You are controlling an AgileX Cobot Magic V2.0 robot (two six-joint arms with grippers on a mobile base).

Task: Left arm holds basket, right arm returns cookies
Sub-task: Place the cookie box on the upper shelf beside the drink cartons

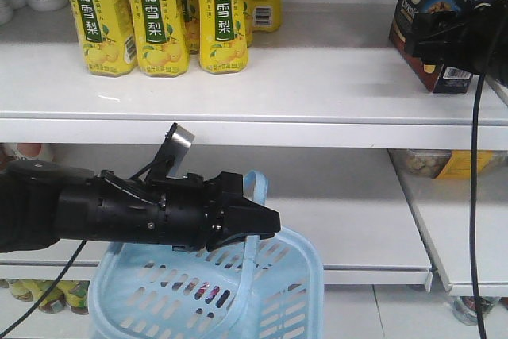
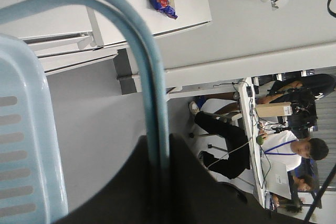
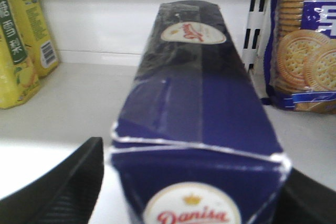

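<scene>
My left arm [image 1: 119, 212] reaches in from the left. Its gripper [image 1: 266, 224] is shut on the thin hoop handle [image 1: 255, 188] of the light blue basket [image 1: 294, 275], which hangs in front of the lower shelf. In the left wrist view the handle [image 2: 152, 77] runs between the closed black fingers of that gripper [image 2: 157, 148]. The dark navy cookies carton [image 1: 432, 45] stands on the upper shelf at the far right. My right gripper [image 1: 460, 25] is around it. In the right wrist view the carton [image 3: 199, 103] lies between the open jaws of the gripper [image 3: 194, 182], with a white gap beside the left finger [image 3: 79, 177].
Yellow pear-drink bottles [image 1: 163, 13] stand on the upper shelf's left, also seen at the left of the right wrist view [image 3: 21, 40]. A packet of round biscuits [image 3: 307, 51] stands right of the carton. A lower shelf [image 1: 349, 220] lies behind the basket. A black cable [image 1: 475, 196] hangs at the right.
</scene>
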